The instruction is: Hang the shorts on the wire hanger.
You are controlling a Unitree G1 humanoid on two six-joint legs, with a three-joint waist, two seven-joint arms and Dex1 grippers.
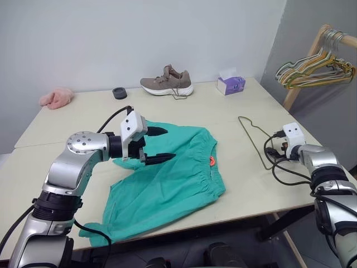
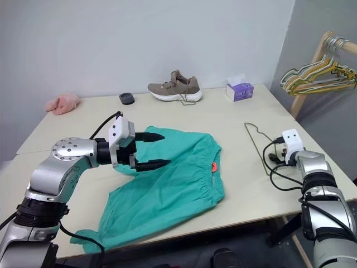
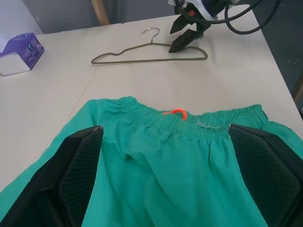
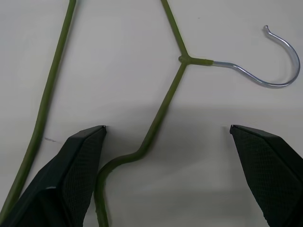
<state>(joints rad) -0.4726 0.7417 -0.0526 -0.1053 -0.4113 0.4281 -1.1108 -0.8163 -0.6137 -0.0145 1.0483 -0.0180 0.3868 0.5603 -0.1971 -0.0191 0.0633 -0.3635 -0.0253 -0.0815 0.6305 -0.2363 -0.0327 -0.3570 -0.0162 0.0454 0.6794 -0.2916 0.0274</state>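
The teal-green shorts (image 1: 167, 178) lie flat on the middle of the table, their gathered waistband and orange tag (image 1: 211, 161) turned to the right. My left gripper (image 1: 169, 144) hovers open over the shorts' far left part, fingers pointing at the waistband (image 3: 189, 124). The thin olive wire hanger (image 1: 254, 137) lies flat on the table right of the shorts. My right gripper (image 4: 167, 127) is open just above it. One shoulder of the hanger runs between the two fingers and the bare metal hook (image 4: 279, 66) lies to one side.
Along the table's far edge are a pink fluffy item (image 1: 56, 98), a black ring (image 1: 119, 92), a brown shoe (image 1: 167, 82) and a purple tissue box (image 1: 230, 85). A wooden rack with a bunch of coloured hangers (image 1: 315, 70) stands beyond the table's right corner.
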